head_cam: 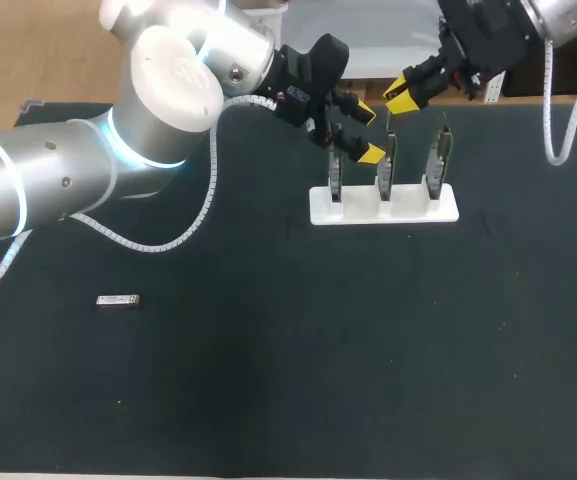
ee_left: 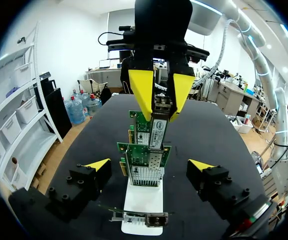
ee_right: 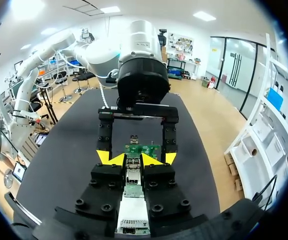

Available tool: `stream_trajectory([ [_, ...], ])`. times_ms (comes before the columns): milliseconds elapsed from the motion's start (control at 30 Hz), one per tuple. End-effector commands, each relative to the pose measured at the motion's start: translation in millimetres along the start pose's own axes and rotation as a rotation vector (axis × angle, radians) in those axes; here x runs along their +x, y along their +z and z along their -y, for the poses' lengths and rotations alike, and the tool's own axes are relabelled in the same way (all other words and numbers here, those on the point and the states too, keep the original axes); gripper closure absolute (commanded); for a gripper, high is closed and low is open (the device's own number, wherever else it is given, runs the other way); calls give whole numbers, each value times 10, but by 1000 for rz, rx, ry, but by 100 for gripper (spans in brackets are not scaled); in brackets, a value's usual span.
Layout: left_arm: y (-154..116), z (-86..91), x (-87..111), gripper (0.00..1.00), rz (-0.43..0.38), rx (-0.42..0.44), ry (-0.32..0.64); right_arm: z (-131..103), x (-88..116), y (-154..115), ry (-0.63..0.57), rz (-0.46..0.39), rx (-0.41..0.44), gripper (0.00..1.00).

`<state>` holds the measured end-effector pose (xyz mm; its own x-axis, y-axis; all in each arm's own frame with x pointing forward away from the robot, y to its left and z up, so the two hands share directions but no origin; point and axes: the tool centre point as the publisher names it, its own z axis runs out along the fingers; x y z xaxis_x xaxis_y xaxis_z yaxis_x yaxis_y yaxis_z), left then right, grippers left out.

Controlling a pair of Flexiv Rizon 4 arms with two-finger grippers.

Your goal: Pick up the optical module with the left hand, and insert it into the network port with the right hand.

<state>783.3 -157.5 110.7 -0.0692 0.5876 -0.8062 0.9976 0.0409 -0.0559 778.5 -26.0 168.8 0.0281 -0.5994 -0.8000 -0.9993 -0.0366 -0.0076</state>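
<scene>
Left arm (head_cam: 88, 170) looms closest, coming in from 9 o'clock; at the worktop's (head_cam: 268, 400) 8 o'clock a loose optical module (head_cam: 118, 300) lies flat. Left gripper (head_cam: 368, 132) has its jaws wide apart, empty, by the white stand's (head_cam: 408, 208) left network card (head_cam: 335, 175). Right gripper (ee_right: 134, 159), at 1 o'clock, has jaws clamped on an optical module (ee_left: 158, 127) directly over the middle card (head_cam: 389, 165).
</scene>
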Motion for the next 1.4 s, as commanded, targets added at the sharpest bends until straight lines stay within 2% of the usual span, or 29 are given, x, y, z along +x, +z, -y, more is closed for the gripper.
stream_trajectory([
  [33, -7, 8, -7, 0, -4, -1, -2, -18, 5, 3, -2, 1, 9, 100],
  [367, -7, 8, -7, 0, -4, -1, -2, -43, -67, -52, -21, 1, 23, 100],
  [1400, -7, 8, -7, 0, -4, -1, -2, 11, 45, 34, 39, -42, 33, 100],
])
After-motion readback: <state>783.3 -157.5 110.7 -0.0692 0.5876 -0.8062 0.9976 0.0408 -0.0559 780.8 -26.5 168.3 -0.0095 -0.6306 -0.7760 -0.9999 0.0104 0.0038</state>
